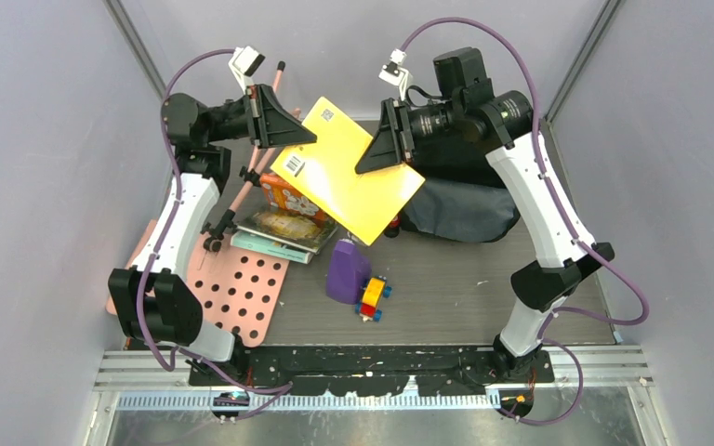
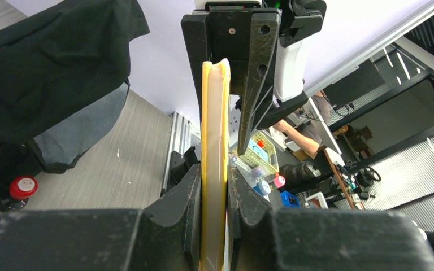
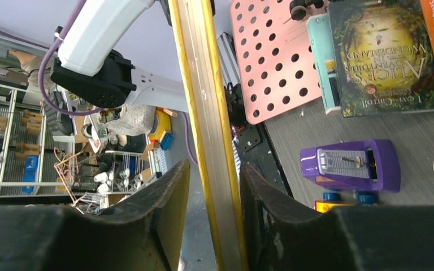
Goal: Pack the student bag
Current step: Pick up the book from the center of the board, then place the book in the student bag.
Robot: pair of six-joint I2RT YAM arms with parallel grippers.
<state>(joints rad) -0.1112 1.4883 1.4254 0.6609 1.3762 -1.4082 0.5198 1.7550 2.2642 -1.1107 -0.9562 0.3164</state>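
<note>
Slumping on the table (image 1: 456, 288) below the right gripper (image 1: 364, 165), the bag (image 1: 456, 209) shows nothing packed yet. A yellow book (image 1: 344, 177) hangs between both grippers. The left gripper (image 1: 309, 141) clamps it; the right fingers (image 3: 164, 192) straddle its edge, grip unclear. Books (image 1: 284, 228), a purple case (image 1: 346, 269) and a toy (image 1: 372, 297) wait below them.

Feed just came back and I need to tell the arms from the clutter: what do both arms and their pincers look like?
Both match: the left arm and right arm have white shells with black joints and bases. A purple cable loops along each. The left pincer and right pincer are black wedges, a small white camera by each.
</note>
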